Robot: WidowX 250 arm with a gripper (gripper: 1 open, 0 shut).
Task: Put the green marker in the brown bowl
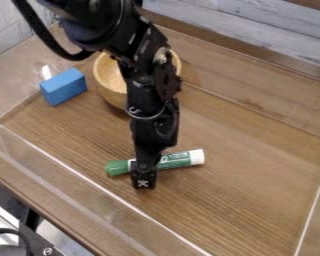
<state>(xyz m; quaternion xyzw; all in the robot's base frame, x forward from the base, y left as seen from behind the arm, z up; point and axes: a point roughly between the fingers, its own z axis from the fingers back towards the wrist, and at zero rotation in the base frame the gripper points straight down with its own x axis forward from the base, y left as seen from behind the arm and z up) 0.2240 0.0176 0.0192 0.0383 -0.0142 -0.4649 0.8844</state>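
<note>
The green marker (176, 160) lies flat on the wooden table near the front, its dark green cap to the left and its white barrel to the right. My gripper (145, 172) points straight down over the marker's middle, its fingers low around it, standing open; the marker still rests on the table. The near finger hides part of the barrel. The brown bowl (113, 72) sits at the back left, partly hidden behind my black arm.
A small blue block (63, 87) rests left of the bowl. A clear plastic wall (69, 190) runs along the table's front and left edges. Bare wood stretches to the right of the marker.
</note>
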